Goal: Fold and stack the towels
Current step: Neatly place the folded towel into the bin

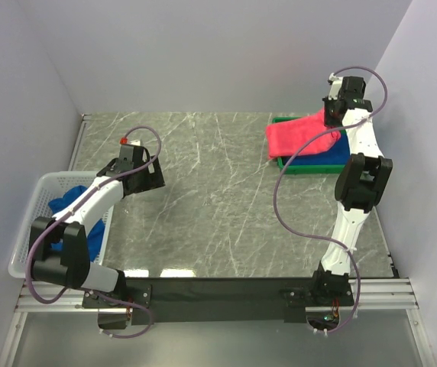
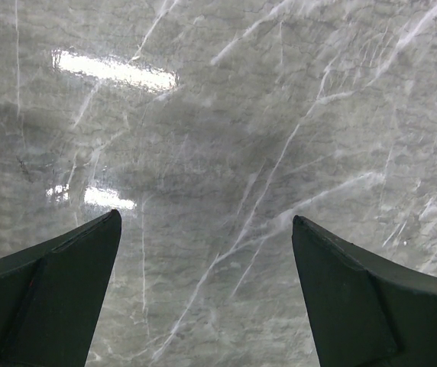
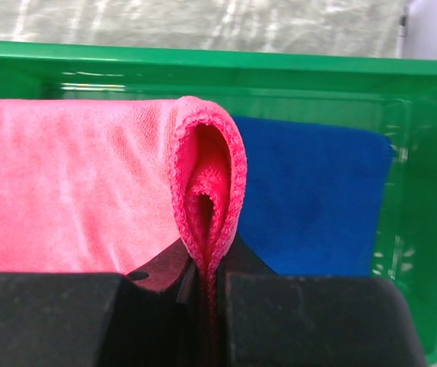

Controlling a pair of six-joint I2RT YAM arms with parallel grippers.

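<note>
My right gripper (image 3: 209, 264) is shut on a corner of the pink-red towel (image 3: 73, 183), whose hem bulges up between the jaws. From above, that pink-red towel (image 1: 299, 134) drapes over the left side of the green tray (image 1: 310, 170), and the right gripper (image 1: 331, 113) holds its far corner. Under it a folded blue towel (image 3: 310, 199) lies flat in the green tray (image 3: 425, 191); the blue towel (image 1: 322, 158) shows at the tray's front. Another blue towel (image 1: 69, 200) is bunched in the white basket (image 1: 31, 222). My left gripper (image 2: 207, 252) hangs open over bare marble; the left gripper (image 1: 151, 174) is beside the basket.
The marble tabletop (image 1: 211, 191) spans between basket and tray. White walls enclose the left, back and right sides. A purple cable (image 1: 280, 199) loops off the right arm over the table. The black mounting rail (image 1: 218, 290) runs along the near edge.
</note>
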